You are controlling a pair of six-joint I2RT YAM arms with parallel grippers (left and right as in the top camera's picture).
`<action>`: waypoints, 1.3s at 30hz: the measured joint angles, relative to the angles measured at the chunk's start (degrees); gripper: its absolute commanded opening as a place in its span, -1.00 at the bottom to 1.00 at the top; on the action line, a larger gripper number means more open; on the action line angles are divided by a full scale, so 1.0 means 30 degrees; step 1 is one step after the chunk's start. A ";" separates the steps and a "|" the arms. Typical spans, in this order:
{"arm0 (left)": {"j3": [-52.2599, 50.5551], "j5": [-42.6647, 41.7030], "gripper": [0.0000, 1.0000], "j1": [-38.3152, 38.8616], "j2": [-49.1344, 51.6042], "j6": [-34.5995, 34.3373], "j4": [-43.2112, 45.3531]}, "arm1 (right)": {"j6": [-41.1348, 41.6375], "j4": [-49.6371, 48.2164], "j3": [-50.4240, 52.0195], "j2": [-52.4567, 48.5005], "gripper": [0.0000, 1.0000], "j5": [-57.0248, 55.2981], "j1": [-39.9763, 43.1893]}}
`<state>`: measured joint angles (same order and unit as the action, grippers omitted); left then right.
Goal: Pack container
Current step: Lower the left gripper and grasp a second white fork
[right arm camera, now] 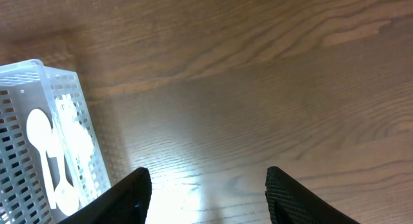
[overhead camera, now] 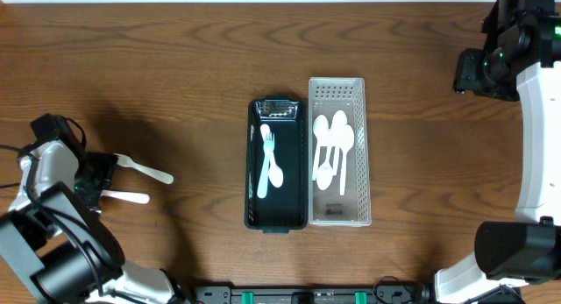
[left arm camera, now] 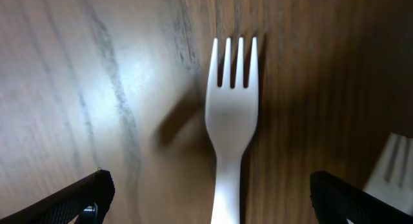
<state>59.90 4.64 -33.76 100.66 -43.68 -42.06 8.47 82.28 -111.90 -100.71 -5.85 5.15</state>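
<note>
Fork (left arm camera: pixel 231 121) is lying lengthwise between the spread jaws of the left tool (left arm camera: pixel 210 197), tines pointing away from it.

The fork (left arm camera: pixel 230 121) is losing its handle past the left wrist view's bottom edge; a second fork (left arm camera: pixel 395 161) is showing only blurred tines at the right edge. The right wrist view's left edge is cutting the white basket (right arm camera: pixel 19 79), its spoons (right arm camera: pixel 39 130) showing distinctly
</note>
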 measured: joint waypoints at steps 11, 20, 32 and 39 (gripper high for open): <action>0.0197 -0.0219 0.96 0.0000 0.1413 0.0000 0.2033 | 0.0000 -0.0022 0.0000 0.0000 0.20 0.0000 0.0000; 0.0379 -0.1107 0.95 -0.0073 0.1705 0.0058 0.2739 | -0.0007 -0.0073 0.0000 0.0000 0.20 -0.0007 0.0000; 0.0525 -0.2317 0.64 -0.0073 0.1705 -0.0022 0.1056 | -0.0007 -0.0080 0.0000 0.0000 0.20 -0.0226 0.0000; 0.0525 -0.2718 0.38 -0.0073 0.1741 0.0058 0.1042 | -0.0007 -0.0073 0.0000 0.0000 0.19 -0.0226 0.0000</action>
<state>61.47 -3.51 -33.98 105.89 -43.51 -38.94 8.45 82.06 -111.90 -100.71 -6.52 5.15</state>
